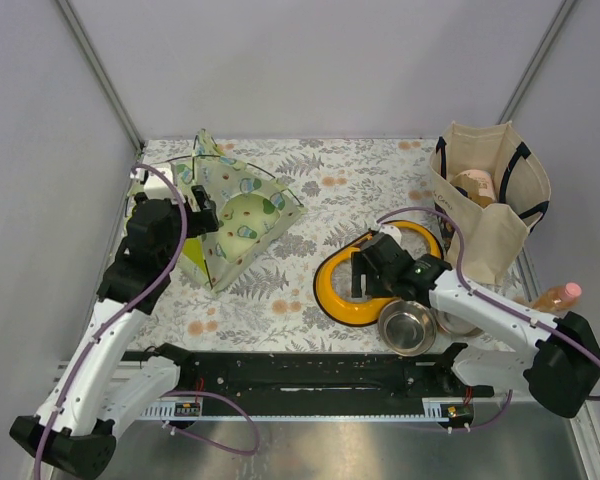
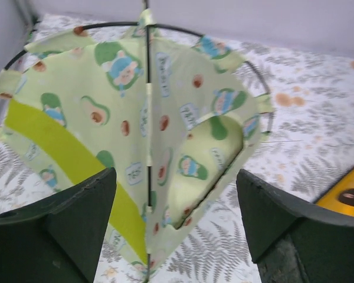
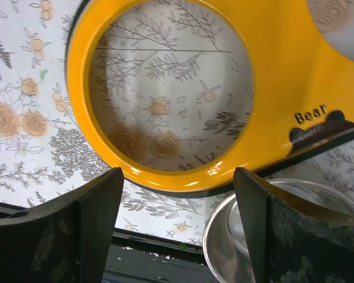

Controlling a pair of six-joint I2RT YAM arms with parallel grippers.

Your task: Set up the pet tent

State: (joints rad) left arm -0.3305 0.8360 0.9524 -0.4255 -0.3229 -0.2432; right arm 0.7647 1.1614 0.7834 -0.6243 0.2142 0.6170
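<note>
Floral-cloth counter point(image 1: 320, 165), grey walls. Pet tent point(image 1: 242, 215) stands left rear, poles arched, seemingly up. Left tool point(image 2: 176, 194) open just before it, gripping nothing. Right tool point(image 3: 177, 200) open over orange feeder point(image 3: 271, 118), empty. Next, likely: check tent's stance, straighten if leaning.

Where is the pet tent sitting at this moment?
In the top view the pet tent stands at the far left of the floral table cover, just ahead of the left end effector and left of the orange feeder.
</note>
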